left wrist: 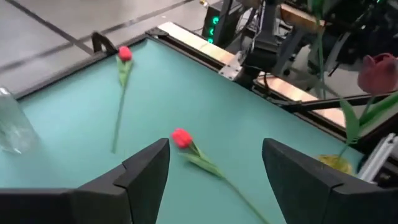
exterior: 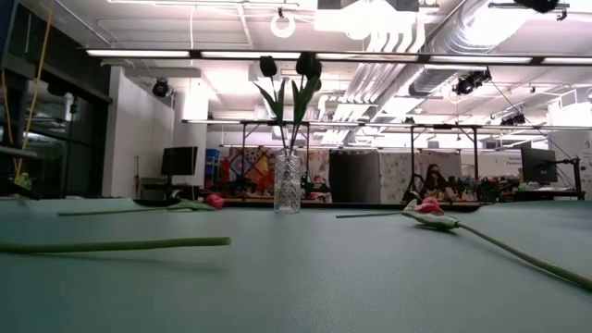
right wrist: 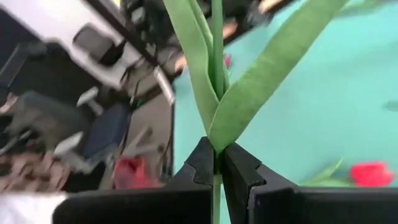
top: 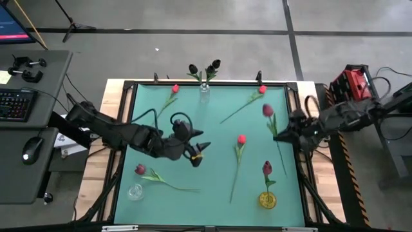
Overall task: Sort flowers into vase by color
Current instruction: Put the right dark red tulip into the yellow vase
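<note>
A maroon tulip (top: 268, 111) hangs clamped by its stem in the right gripper (top: 288, 133) at the table's right edge. Two black tulips (top: 203, 68) already stand in the far clear vase (top: 204, 92), one maroon in the near yellow vase (top: 267, 200) (four lie loose). The left gripper (top: 196, 153) hovers mid-table, fingers spread, empty.

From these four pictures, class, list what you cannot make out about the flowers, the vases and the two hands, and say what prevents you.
- High view: the right hand holds a maroon tulip; the grip is too small here, clear only in the right wrist view.
- Right wrist view: that tulip's head is cut off by the top edge.
- Low view: neither hand shows.
- Left wrist view: the clear vase is cut by the edge, so its contents are unknown.
</note>
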